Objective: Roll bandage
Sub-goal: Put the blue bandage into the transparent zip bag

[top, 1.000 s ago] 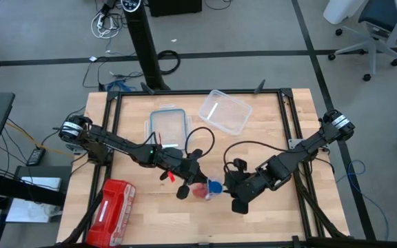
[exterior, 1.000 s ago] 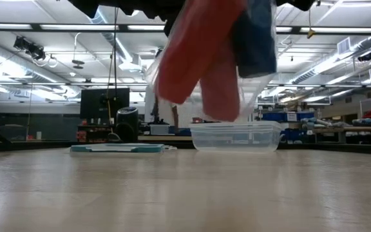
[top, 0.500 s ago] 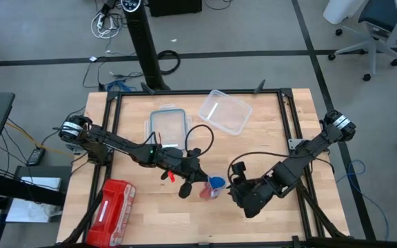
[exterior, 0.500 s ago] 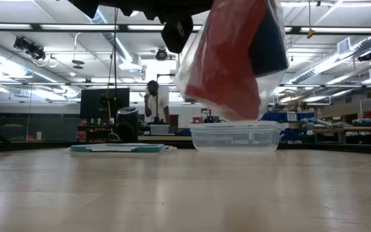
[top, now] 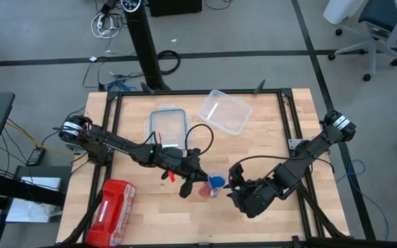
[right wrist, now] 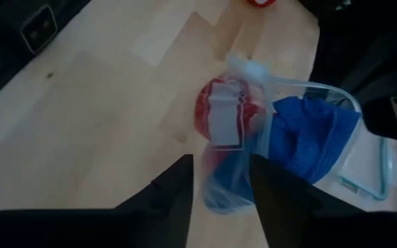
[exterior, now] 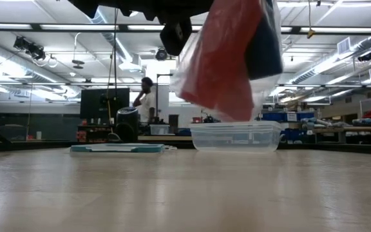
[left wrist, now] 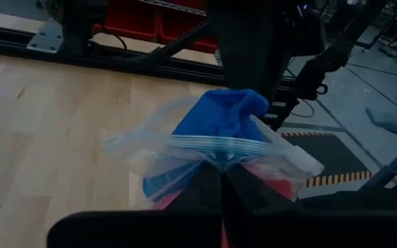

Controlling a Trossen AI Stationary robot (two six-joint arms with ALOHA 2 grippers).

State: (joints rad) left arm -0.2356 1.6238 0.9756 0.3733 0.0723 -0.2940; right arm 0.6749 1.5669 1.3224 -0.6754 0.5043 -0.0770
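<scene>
The blue bandage (left wrist: pixel 219 117) sits inside a clear zip bag (left wrist: pixel 185 148) with red rolls (right wrist: pixel 216 110), held off the counter (top: pixel 157 213). The left gripper (top: pixel 197 184) has its fingers clamped on the bag's zip edge. The right gripper (top: pixel 234 191) is just beside the bag, fingers (right wrist: pixel 174 189) apart. Around: a red pouch (top: pixel 109 203), a lid (top: pixel 167 127) and a clear tub (top: pixel 225 111). A white label (right wrist: pixel 222 124) on a roll is unreadable.

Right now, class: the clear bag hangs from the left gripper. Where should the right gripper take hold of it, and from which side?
Probably the free stretch of the zip rim, coming in level from the side away from the left gripper, which is shut on the plastic bag. The rim is a firm strip; lower down the bandage bulges the film. The right gripper stands open nearby.
</scene>
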